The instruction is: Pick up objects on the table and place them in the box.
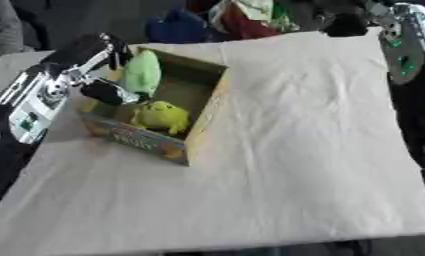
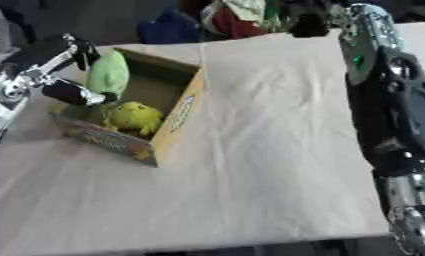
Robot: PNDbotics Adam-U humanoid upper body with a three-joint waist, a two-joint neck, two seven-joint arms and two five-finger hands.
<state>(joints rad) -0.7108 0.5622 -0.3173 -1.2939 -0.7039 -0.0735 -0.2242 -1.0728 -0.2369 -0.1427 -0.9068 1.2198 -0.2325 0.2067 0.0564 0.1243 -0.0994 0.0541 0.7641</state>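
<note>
The word "FRUIT" marks the box (image 1: pixel 137 140) under the left hand (image 1: pixel 106 90).

A pale cloth (image 1: pixel 277 150) covers the table. Beyond its far edge lies a dim heap of coloured items (image 1: pixel 237 17). The floor there looks dark grey.

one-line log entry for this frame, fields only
left hand: holding light green object over box | yellow plush: in box | right hand: empty

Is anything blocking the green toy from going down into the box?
Nothing visible blocks it. The left hand holds the green toy over the open box, at its left wall. A yellow plush toy already lies inside near the front, but the box floor behind it looks free.
</note>
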